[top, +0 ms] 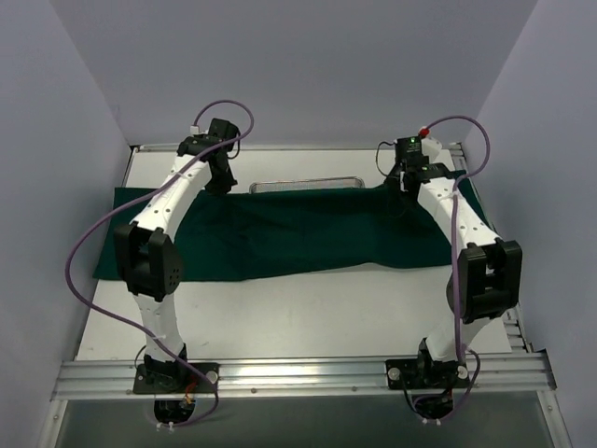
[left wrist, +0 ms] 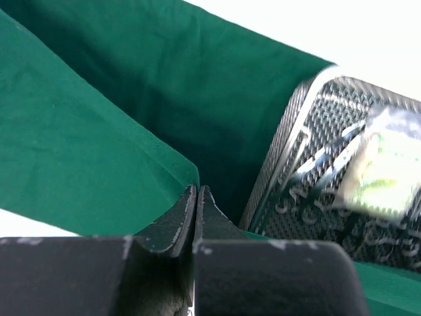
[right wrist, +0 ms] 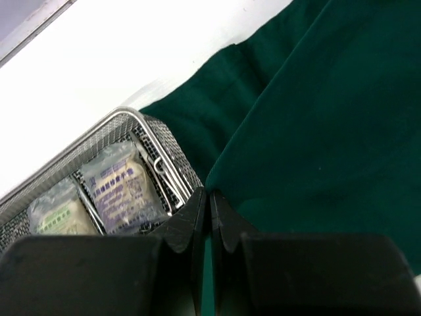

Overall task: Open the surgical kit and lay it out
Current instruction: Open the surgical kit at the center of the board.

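Hidden: from the top camera I see the green cloth [top: 298, 233] covering nearly all of the mesh tray [right wrist: 117, 117]. Only the tray's far rim shows behind the cloth.
Cut off: my right wrist camera catches one corner of the tray, with two clear pouches [right wrist: 122, 187] lying flat side by side in it.
Blurred: from the left wrist the steel clamps [left wrist: 322, 161] and a pale pouch smear together on the mesh, and I cannot count them.
Edges: the cloth runs nearly the full width of the table [top: 308, 317], with the tray at its far side.
Open room: bare table lies between the cloth's near hem and the arm bases.
Left hand [left wrist: 197, 194]: fingers together, clamped on the cloth's edge just beside the tray's end wall.
Right hand [right wrist: 207, 197]: fingers together, pinching a cloth fold just beside the tray's corner.
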Robot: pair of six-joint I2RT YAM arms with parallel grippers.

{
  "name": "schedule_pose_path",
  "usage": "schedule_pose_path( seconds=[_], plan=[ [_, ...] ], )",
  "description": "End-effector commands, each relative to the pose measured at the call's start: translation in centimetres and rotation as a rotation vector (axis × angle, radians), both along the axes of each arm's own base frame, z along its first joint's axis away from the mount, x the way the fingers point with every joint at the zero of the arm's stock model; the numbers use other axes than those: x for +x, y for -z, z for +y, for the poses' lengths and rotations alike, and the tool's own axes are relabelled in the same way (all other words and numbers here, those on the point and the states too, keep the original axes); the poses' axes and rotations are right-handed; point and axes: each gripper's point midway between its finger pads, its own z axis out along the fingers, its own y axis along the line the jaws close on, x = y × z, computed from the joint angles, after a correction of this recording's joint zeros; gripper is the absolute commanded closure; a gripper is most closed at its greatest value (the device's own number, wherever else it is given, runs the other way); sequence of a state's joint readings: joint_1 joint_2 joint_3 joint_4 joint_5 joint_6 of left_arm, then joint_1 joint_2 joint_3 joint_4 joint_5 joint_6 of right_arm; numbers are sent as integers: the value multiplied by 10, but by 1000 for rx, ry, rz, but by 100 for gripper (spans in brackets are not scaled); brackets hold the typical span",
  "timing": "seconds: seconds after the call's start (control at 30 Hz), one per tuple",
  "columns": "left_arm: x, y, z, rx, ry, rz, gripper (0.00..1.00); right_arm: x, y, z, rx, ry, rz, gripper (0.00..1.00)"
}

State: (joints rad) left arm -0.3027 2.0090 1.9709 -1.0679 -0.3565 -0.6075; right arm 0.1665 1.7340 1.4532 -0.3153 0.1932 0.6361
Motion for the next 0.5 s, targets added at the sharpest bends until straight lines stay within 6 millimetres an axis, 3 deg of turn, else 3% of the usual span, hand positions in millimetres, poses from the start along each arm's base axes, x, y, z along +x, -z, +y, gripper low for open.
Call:
schedule_pose_path(
  seconds=[0.0,0.03,0.1,0.13,0.2,0.23,0.27,0.47],
  plan=[
    [-31,-28,16,89,3,-24,98,-29,-22,-17,-33,45,-18,100],
    [-39,-27,15,96,7,-16,98,-40,-14,-15,-29,29,8,100],
    [-61,-32,14,104,2,-5,98,-61,-20,-9,-25,-3,12,100],
    [-76,-20,11,117,13,36,98,-71,-19,-6,-24,-19,24,100],
    [-103,-20,8,91,8,64,98,-101,-18,-2,-25,-41,46,100],
    [-122,-6,4,96,24,115,98,-117,-15,-2,-29,-47,76,100],
    [-138,-8,1,61,18,121,98,-136,-14,-4,-21,-51,79,100],
    [-238,22,-13,-25,35,336,98,-235,2,-9,13,-116,241,100]
  ],
)
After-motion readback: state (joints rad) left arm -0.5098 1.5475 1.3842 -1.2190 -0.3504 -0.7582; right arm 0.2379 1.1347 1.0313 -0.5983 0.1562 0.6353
